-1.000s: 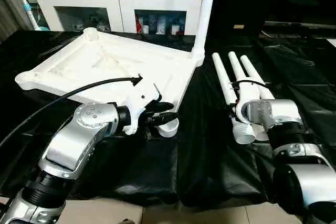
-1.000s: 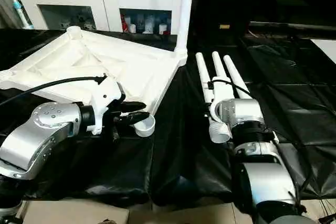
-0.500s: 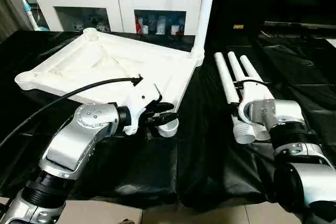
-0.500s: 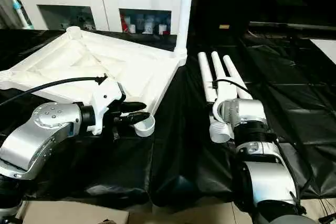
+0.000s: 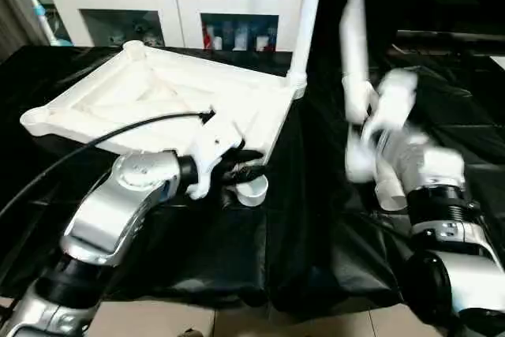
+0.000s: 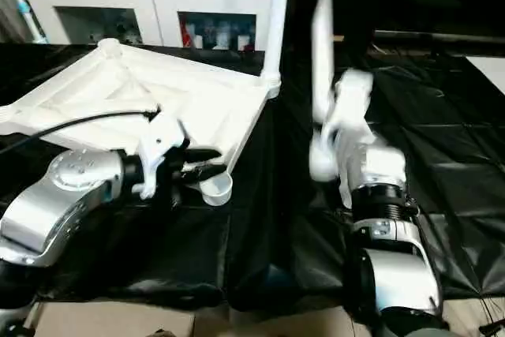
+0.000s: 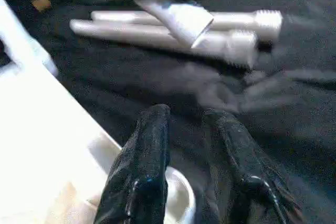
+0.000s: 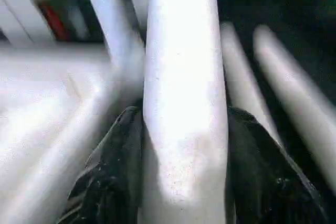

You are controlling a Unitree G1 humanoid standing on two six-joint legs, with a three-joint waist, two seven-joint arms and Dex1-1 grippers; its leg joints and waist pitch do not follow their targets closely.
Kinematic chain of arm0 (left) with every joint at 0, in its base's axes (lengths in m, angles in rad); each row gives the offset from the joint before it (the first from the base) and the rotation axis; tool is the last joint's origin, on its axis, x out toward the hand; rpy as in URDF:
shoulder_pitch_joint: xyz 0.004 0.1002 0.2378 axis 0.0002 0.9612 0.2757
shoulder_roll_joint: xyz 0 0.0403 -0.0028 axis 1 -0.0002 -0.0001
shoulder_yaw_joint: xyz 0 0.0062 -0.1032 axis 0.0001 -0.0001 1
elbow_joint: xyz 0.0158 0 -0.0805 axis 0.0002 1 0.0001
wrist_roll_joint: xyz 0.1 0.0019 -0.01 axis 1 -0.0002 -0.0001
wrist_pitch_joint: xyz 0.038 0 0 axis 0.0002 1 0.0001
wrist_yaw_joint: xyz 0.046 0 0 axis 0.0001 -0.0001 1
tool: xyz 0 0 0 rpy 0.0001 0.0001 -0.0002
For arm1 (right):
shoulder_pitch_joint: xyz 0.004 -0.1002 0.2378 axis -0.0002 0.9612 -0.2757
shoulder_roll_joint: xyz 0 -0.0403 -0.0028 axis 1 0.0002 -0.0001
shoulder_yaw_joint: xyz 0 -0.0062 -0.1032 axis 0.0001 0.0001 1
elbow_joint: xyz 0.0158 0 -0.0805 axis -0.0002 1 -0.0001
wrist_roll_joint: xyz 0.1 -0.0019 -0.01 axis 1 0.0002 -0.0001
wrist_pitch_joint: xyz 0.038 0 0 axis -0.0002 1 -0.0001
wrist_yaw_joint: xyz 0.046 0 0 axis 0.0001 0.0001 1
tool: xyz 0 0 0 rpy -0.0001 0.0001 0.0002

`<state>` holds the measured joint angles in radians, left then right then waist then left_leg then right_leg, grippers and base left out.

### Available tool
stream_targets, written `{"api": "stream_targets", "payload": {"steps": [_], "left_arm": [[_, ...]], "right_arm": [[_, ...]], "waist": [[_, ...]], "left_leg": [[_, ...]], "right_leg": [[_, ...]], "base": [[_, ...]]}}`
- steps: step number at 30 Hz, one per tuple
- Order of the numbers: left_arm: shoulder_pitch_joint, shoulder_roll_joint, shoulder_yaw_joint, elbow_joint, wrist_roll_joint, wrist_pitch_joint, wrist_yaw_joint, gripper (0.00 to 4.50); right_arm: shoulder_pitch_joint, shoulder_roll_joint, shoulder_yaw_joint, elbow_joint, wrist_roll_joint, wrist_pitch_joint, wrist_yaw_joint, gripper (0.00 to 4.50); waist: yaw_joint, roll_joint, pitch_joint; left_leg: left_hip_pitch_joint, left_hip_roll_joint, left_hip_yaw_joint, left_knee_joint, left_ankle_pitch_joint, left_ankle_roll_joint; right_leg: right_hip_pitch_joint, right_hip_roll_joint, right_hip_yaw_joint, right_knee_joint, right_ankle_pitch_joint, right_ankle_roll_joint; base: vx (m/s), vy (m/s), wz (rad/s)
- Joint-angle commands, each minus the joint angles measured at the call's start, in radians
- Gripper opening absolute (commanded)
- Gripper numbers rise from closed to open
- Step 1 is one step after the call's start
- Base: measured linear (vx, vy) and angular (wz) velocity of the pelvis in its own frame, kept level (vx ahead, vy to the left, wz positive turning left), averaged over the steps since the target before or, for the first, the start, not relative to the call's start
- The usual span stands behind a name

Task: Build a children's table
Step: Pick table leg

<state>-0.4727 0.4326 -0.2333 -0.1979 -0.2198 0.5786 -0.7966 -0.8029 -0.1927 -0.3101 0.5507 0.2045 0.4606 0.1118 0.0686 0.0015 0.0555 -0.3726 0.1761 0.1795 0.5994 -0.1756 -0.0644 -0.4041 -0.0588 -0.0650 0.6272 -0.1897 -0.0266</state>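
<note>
Toward the left edge of the worktop [image 5: 316, 234], top [image 5: 158, 96] lying upside down, ribs and corner sockets facing up, probably to let legs go in from above. At its far right corner, one leg [image 5: 308, 13] already standing upright in a socket.

At the near right corner of the top, close to the worktop's near edge, left pincer [image 5: 248, 170] set on the empty socket [image 5: 254, 191]. Black fingers [image 7: 144, 171] only a little apart, one over the ring and one outside it, seemingly pinching the socket wall. Most likely meant to keep the top from sliding or turning during the pushing and twisting of the next leg.

Toward the right edge, right pincer [image 8: 181, 119] closed around a second leg [image 5: 354, 37], one finger on each side of the tube, gripping its lower part. Held up off the worktop, nearly upright, thin end up and thick end down, thus already turned the way needed for a socket.

Between top and right edge, two spare legs [image 7: 157, 34] lying side by side on the worktop, apparently kept within easy reach of the right arm.

Judged stage: one of four legs fitted, second in hand, not yet over any socket. Next move probably a carry to the steadied socket, with the thick end centred over the ring before lowering; otherwise a risk of catching the rim and tipping the top.
</note>
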Motion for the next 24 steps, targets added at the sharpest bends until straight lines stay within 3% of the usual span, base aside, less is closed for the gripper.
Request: {"api": "stream_targets", "payload": {"steps": [1,2,3,6,7,8,11,14,16,20,24], "left_arm": [[-0.036,-0.031,0.052,0.014,-0.004,-0.046,0.048,1.34],[-0.055,-0.059,0.08,0.03,-0.011,-0.064,0.084,1.34],[-0.106,-0.126,0.155,0.065,-0.056,-0.055,0.157,1.34],[-0.145,-0.181,0.223,0.082,-0.114,-0.009,0.216,1.66],[-0.163,-0.209,0.256,0.084,-0.153,0.008,0.234,1.66],[-0.203,-0.256,0.305,0.086,-0.235,0.032,0.252,1.72],[-0.239,-0.288,0.332,0.094,-0.291,0.058,0.263,1.99],[-0.304,-0.334,0.379,0.146,-0.347,0.1,0.306,2.16],[-0.36,-0.371,0.425,0.202,-0.377,0.128,0.354,2.31],[-0.409,-0.397,0.46,0.262,-0.404,0.138,0.396,2.66],[-0.418,-0.396,0.452,0.301,-0.389,0.119,0.415,3.0]], "right_arm": [[0.002,0.017,-0.048,-0.068,0.045,-0.096,0.002,1.82],[0.0,0.027,-0.064,-0.094,0.065,-0.115,0.009,1.82],[0.008,0.05,-0.071,-0.16,0.104,-0.176,0.058,1.82],[0.021,0.067,-0.057,-0.218,0.136,-0.195,0.112,1.82],[0.031,0.074,-0.042,-0.254,0.148,-0.2,0.143,1.82],[0.065,0.087,0.013,-0.334,0.168,-0.209,0.215,1.82],[0.095,0.093,0.063,-0.39,0.186,-0.196,0.278,1.82],[0.13,0.088,0.131,-0.431,0.184,-0.184,0.348,1.82],[0.147,0.084,0.167,-0.447,0.176,-0.189,0.383,1.82],[0.166,0.077,0.213,-0.478,0.168,-0.19,0.422,1.82],[0.189,0.069,0.255,-0.512,0.16,-0.188,0.445,1.82]], "waist": [[0.004,-0.007,-0.071],[0.004,-0.007,-0.071],[0.005,-0.008,-0.071],[0.01,-0.01,-0.074],[0.012,-0.012,-0.074],[0.011,-0.009,-0.074],[0.016,-0.014,-0.075],[0.017,-0.018,-0.069],[0.024,-0.014,-0.068],[0.026,-0.017,-0.07],[0.029,-0.016,-0.074]], "left_leg": [[0.01,0.041,-0.012,-0.06,-0.13,0.01],[0.01,0.04,-0.01,-0.06,-0.134,0.013],[0.012,0.04,-0.01,-0.059,-0.141,0.015],[0.007,0.039,-0.013,-0.058,-0.126,0.03],[0.005,0.039,-0.015,-0.058,-0.111,0.04],[0.005,0.037,-0.012,-0.056,-0.109,0.043],[0.002,0.038,-0.013,-0.055,-0.093,0.073],[0.005,0.039,-0.012,-0.056,-0.122,0.07],[0.008,0.04,-0.014,-0.057,-0.14,0.057],[0.005,0.041,-0.017,-0.057,-0.126,0.053],[0.002,0.04,-0.018,-0.054,-0.077,0.077]], "right_leg": [[0.056,-0.074,0.052,-0.068,-0.136,-0.167],[0.055,-0.074,0.053,-0.07,-0.136,-0.166],[0.056,-0.074,0.053,-0.071,-0.138,-0.164],[0.062,-0.072,0.051,-0.066,-0.105,-0.17],[0.062,-0.073,0.05,-0.065,-0.09,-0.173],[0.062,-0.072,0.051,-0.064,-0.084,-0.178],[0.064,-0.072,0.048,-0.066,-0.077,-0.186],[0.06,-0.072,0.049,-0.077,-0.155,-0.178],[0.057,-0.073,0.049,-0.083,-0.2,-0.159],[0.059,-0.075,0.049,-0.079,-0.172,-0.157],[0.063,-0.075,0.049,-0.072,-0.083,-0.167]], "base": [[0.0,0.0,0.0],[0.0,0.0,0.0],[0.0,0.0,0.0],[0.0,0.0,0.0],[0.0,0.0,0.0],[0.0,0.0,0.0],[0.0,0.0,0.0],[0.0,0.0,0.0],[0.0,0.0,0.0],[0.0,0.0,0.0],[0.0,0.0,0.0]]}}
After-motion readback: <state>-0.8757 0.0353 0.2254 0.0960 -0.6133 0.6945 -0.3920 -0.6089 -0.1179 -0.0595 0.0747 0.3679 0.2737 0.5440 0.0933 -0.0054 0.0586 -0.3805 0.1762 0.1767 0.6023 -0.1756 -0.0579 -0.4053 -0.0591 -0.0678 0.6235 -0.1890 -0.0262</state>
